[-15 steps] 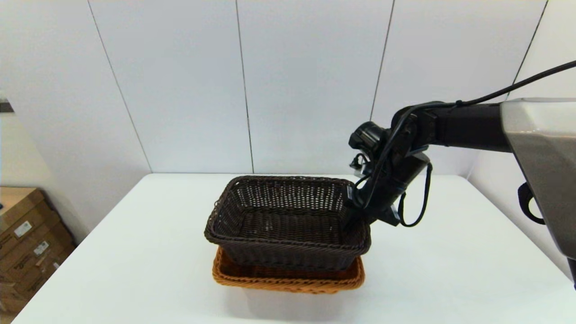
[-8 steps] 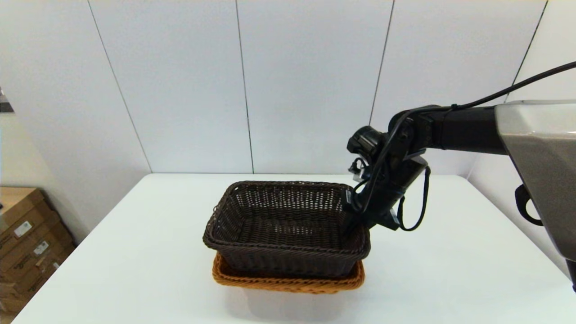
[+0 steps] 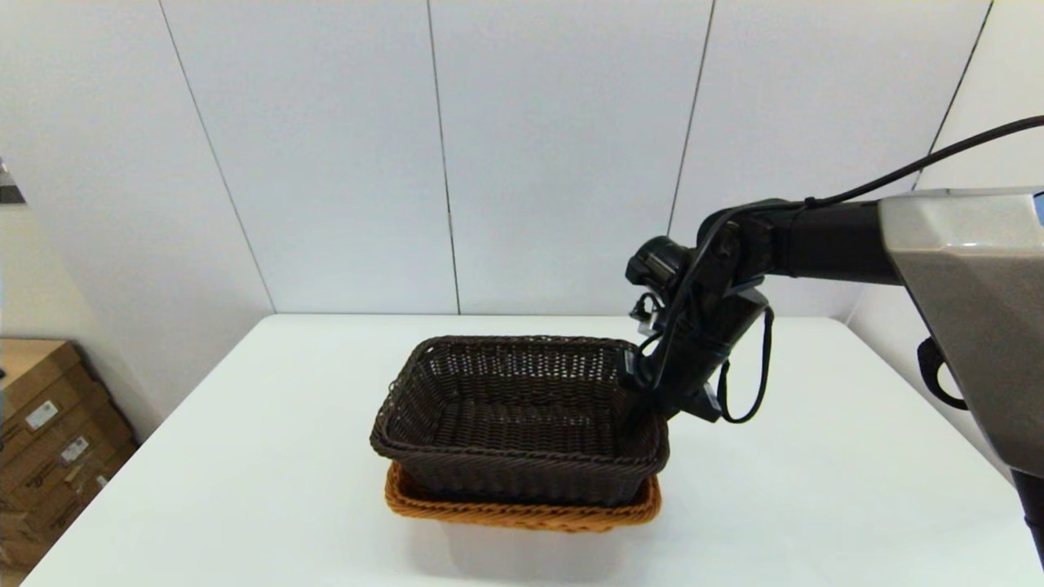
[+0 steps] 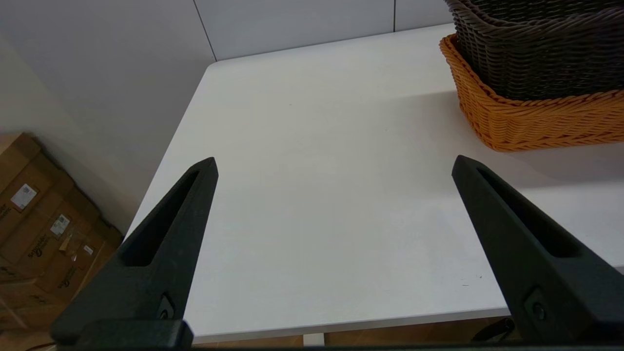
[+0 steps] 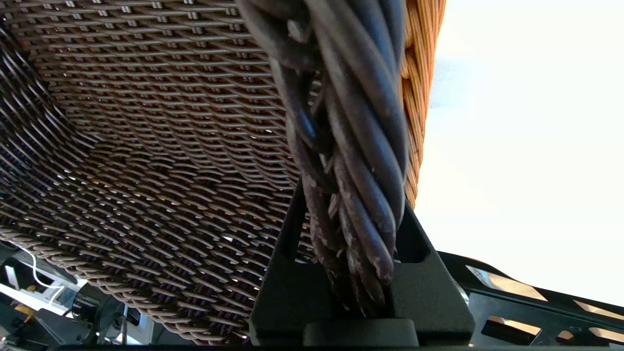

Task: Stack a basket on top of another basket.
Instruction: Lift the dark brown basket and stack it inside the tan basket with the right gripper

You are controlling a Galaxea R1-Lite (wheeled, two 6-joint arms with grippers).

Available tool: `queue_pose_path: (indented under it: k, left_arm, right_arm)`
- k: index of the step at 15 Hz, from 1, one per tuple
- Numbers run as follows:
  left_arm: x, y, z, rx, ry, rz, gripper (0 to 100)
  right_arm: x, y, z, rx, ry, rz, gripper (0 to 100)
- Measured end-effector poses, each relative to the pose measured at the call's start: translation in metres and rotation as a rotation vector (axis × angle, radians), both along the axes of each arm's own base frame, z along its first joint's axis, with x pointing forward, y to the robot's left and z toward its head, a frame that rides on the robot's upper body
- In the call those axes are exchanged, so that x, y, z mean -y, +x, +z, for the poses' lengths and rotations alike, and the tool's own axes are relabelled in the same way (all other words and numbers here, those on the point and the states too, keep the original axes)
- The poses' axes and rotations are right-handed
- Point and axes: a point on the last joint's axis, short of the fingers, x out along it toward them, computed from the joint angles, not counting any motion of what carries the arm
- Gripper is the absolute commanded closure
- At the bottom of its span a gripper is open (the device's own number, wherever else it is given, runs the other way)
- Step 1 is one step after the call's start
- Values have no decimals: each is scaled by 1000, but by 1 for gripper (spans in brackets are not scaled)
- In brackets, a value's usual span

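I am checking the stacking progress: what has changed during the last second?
The right pincer, still shut on the dark brown basket's right rim, lowered it deeper into the orange-tan basket. The orange-tan basket stayed in place, and the left pincer is open.

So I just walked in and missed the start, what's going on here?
The right tool is clamped on the braided rim of the dark brown woven wicker basket, which sits nested in the orange-tan woven wicker basket on the white table. The left tool hangs open, off to the side.
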Motion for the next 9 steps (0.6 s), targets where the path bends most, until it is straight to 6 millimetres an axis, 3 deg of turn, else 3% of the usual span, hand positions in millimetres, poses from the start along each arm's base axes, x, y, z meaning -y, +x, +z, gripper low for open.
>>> queue_pose_path:
  k: [2,3,9]
  left_arm:
    - [0,0,0,0,0,0,0]
    - [0,0,0,0,0,0,0]
    - [0,0,0,0,1,0,0]
  right_arm:
    - [0,0,0,0,1,0,100]
    - [0,0,0,1,1,-1,0]
    - [2,1,3,9,4,-5,0]
